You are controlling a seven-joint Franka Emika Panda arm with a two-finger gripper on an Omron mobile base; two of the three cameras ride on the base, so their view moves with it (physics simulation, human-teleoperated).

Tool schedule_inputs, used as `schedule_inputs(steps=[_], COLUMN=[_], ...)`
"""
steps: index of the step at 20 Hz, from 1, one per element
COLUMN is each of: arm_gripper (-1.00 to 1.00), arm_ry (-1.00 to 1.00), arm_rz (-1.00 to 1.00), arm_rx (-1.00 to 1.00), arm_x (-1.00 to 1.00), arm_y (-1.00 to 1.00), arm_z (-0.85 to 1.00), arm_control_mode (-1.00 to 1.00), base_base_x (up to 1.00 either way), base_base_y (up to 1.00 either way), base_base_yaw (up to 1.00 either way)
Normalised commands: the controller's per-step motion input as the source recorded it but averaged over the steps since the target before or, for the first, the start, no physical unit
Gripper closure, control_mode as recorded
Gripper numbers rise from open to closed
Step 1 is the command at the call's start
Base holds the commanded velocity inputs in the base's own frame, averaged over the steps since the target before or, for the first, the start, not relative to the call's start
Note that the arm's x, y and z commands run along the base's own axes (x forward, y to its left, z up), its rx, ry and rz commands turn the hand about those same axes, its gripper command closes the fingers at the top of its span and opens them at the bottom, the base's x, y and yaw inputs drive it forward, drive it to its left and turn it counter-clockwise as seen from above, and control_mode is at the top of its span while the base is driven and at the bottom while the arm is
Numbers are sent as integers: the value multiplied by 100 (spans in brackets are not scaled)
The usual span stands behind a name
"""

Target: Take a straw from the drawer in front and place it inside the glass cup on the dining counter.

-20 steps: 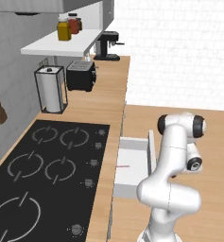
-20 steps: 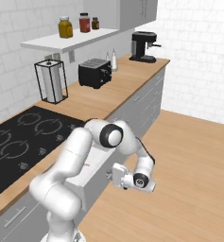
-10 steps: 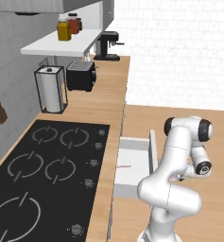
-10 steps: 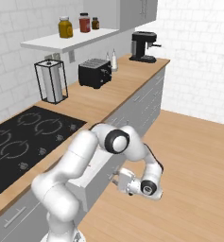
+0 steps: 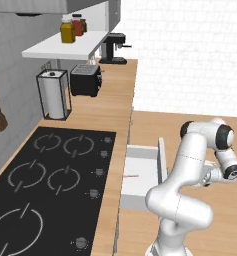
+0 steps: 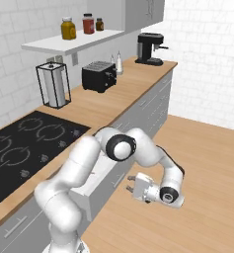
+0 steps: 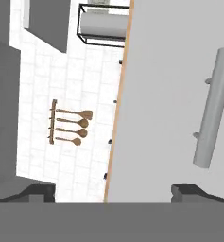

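Observation:
The drawer (image 5: 143, 169) stands pulled out from under the wood worktop, its white inside showing. The straw (image 5: 131, 176) lies in it as a thin pinkish-red line near the worktop side. My gripper (image 5: 206, 179) hovers open just outside the drawer's grey front panel (image 5: 161, 158), touching nothing. From the other side, the gripper (image 6: 130, 184) points at the drawer (image 6: 106, 179), with my arm hiding much of it. In the hand view the open gripper (image 7: 113, 193) faces the front panel (image 7: 165, 94) and its bar handle (image 7: 212, 108). The glass cup and dining counter are out of view.
A black hob (image 5: 45, 190) fills the worktop beside the drawer. Farther back stand a paper towel holder (image 5: 53, 95), a toaster (image 5: 85, 80) and a coffee machine (image 5: 112, 48). Jars (image 5: 67, 30) sit on the shelf. Wooden spoons (image 7: 71, 126) hang on the wall. Wood floor (image 6: 202, 148) lies behind my arm.
My gripper is still open and clear of the drawer handle. The hand has drawn back a little from the front panel; the drawer stays open.

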Motion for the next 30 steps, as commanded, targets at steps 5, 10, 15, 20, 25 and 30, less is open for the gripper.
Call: schedule_inputs(steps=[5, 10, 15, 20, 25, 30], arm_gripper=[-100, -100, -100, -100, -100, -100], arm_ry=[0, 3, 19, 28, 25, 22], arm_rz=[0, 2, 0, 4, 3, 1], arm_rx=[-31, -47, -35, -24, -25, -26], arm_x=[-33, -10, 8, 31, 30, 21], arm_y=[39, 50, 57, 54, 56, 51], arm_z=[89, 87, 55, 18, 1, -4], arm_control_mode=[-100, -100, -100, -100, -100, -100], base_base_x=[0, 0, 0, 0, 0, 0], base_base_y=[0, 0, 0, 0, 0, 0], base_base_yaw=[0, 0, 0, 0, 0, 0])
